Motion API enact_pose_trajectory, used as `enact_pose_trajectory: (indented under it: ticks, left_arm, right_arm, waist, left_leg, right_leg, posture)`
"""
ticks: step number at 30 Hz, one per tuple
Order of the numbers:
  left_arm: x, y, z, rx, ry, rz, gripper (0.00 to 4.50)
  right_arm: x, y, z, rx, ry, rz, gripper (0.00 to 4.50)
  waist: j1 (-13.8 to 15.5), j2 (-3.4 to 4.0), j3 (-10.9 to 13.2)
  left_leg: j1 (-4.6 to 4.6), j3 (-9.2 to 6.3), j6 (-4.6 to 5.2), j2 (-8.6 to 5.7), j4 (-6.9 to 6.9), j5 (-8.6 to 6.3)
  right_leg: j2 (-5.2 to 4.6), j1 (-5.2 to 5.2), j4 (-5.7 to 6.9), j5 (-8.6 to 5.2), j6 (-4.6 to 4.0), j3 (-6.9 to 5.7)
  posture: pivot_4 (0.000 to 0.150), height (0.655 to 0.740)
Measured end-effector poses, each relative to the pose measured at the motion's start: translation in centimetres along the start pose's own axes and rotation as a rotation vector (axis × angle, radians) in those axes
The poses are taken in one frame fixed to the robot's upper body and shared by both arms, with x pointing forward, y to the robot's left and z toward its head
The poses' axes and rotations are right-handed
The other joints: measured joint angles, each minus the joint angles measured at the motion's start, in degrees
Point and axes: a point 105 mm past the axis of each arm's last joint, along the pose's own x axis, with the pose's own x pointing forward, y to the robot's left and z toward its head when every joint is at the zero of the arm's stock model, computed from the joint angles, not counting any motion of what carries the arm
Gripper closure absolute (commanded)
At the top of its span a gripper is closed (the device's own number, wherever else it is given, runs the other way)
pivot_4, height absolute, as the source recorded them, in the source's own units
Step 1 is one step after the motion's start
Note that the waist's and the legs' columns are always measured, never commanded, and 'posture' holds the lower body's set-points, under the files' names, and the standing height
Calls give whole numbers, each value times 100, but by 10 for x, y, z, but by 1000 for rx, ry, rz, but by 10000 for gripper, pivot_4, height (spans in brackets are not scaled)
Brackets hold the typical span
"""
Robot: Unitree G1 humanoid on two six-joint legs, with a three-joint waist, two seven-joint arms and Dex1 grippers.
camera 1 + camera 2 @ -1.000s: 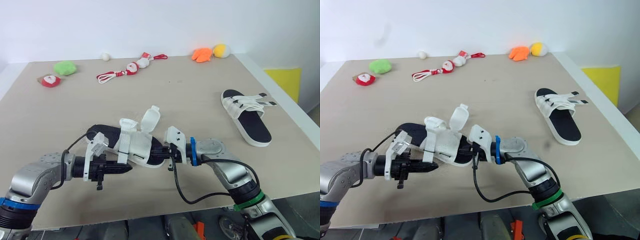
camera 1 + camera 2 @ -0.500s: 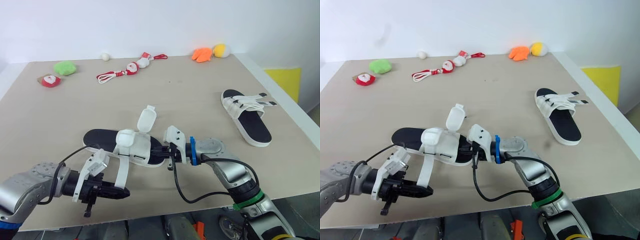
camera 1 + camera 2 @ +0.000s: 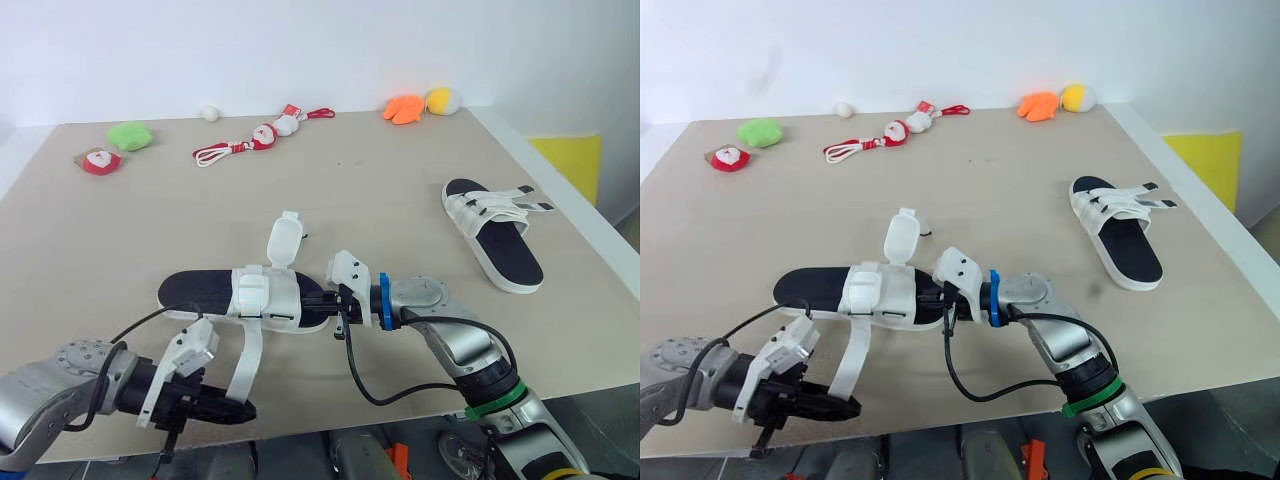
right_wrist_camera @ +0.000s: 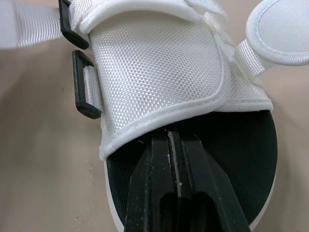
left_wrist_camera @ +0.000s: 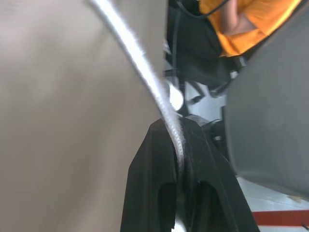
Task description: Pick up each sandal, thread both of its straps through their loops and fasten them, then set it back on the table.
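Observation:
A black-soled sandal (image 3: 205,290) with a white upper lies flat at the table's middle. My right gripper (image 3: 325,300) is shut over its toe end; the right wrist view has the black fingers (image 4: 159,159) lying over the insole, tips at the upper's edge, beside two black loops (image 4: 85,92). One white strap (image 3: 243,355) runs from the sandal toward the front edge, and my left gripper (image 3: 238,408) is shut on its end (image 5: 166,111). The other strap (image 3: 282,240) stands up, loose. A second sandal (image 3: 495,235) lies to the right, straps across.
Small toys line the far edge: a green plush (image 3: 130,135), a red and white one (image 3: 100,160), a Santa on a red cord (image 3: 255,140), an orange one (image 3: 404,108) and a yellow one (image 3: 441,100). The table's front edge runs just below my left gripper.
My left gripper has drawn the strap away from the sandal toward the front edge. The sandal has settled from tilted to flat. The right gripper has stayed put.

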Motion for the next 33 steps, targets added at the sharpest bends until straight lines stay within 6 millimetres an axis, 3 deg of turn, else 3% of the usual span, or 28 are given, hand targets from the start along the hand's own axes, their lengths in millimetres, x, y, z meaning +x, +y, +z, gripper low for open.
enact_pose_trajectory:
  ticks: [2,8,13,18,22,30,33]
  left_arm:
    - [-5,2,2,1,-15,39,32172]
    - [-7,-5,-4,-18,-27,70,730]
    - [-6,-1,-2,31,-84,155,730]
    - [-22,17,-29,213,4,348,730]
    - [-37,29,-38,438,42,428,730]
    - [-57,57,-5,1086,33,613,730]
    - [-60,59,0,1244,21,637,730]
  right_arm:
    - [0,0,0,-1,-2,2,45000]
    - [1,-1,0,-1,-6,11,45000]
    - [2,-1,0,0,-8,14,45000]
    - [1,-1,0,-4,-8,27,45000]
    - [1,-2,-1,-5,-7,28,45000]
    - [2,-3,-1,-7,-8,31,45000]
    - [2,-2,-1,-9,-11,42,45000]
  waist:
    - [-2,1,0]
    - [-4,1,0]
    - [-6,-2,-1]
    - [-5,0,0]
    - [-1,1,-1]
    - [7,-2,-6]
    - [0,-4,-7]
  left_leg:
    - [0,3,-1,0,-1,0]
    - [1,5,-7,5,-2,-4]
    - [4,9,-7,8,-1,-4]
    - [6,14,-12,8,-5,-7]
    - [7,20,-15,7,-4,-9]
    - [8,49,-19,10,-2,-6]
    - [10,62,-24,11,-6,-10]
  right_leg:
    - [-1,-2,0,0,0,1]
    - [-1,-5,-1,-1,-2,0]
    - [0,-6,-1,-1,-2,-1]
    - [-2,-8,-2,-4,-8,2]
    - [-8,-8,-3,-9,-18,4]
    - [-18,-11,-4,-4,-24,11]
    - [-17,-12,-4,-1,-24,18]
  posture:
    - [1500,7400]
    - [1500,7400]
    - [1500,7400]
    - [1500,7400]
    - [1500,7400]
    - [1500,7400]
    - [1500,7400]
